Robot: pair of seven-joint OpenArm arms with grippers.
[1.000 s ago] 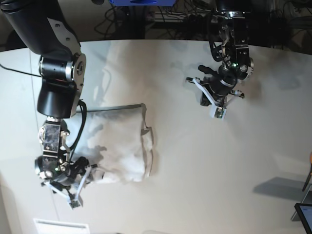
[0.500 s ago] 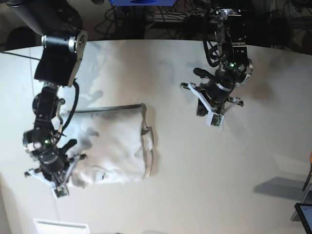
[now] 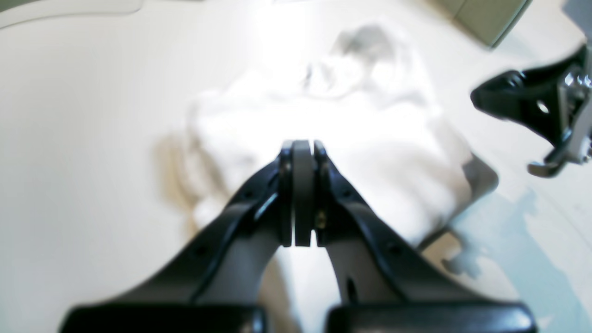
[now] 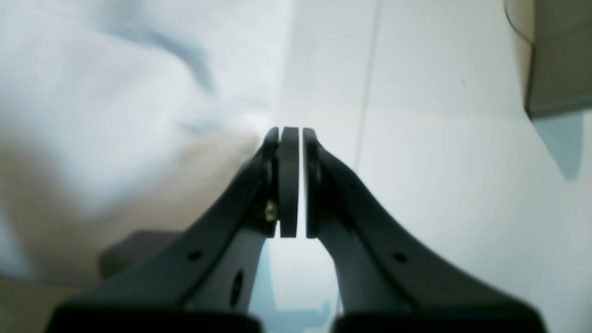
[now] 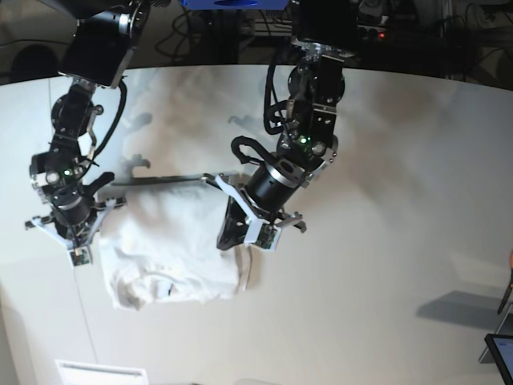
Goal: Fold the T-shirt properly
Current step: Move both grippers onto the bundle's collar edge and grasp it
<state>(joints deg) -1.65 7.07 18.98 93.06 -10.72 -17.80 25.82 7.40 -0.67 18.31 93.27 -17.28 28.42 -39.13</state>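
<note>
The T-shirt [image 5: 180, 245] lies as a wrinkled white folded bundle on the tabletop, left of centre in the base view. My left gripper [image 5: 244, 238] hangs over the shirt's right edge, jaws shut with nothing between them. In the left wrist view its tips [image 3: 303, 148] point at the T-shirt [image 3: 351, 115] just beyond. My right gripper [image 5: 76, 250] sits beside the shirt's left edge, shut and holding nothing. The right wrist view shows that gripper [image 4: 291, 134] with its pads together above bare table, and the T-shirt [image 4: 92, 92] lies to its left.
A white sheet [image 5: 100, 373] lies at the table's near edge. Cables and dark equipment run along the back edge. A dark object [image 5: 501, 353] stands at the far right. A beige box [image 4: 555, 55] is close to the right gripper, and part of my right arm [image 3: 532, 106] shows at the left wrist view's right.
My left arm swung from the table's far right over to the shirt's right edge. My right gripper left the shirt's lower-left corner, shut and moved up along the left edge.
</note>
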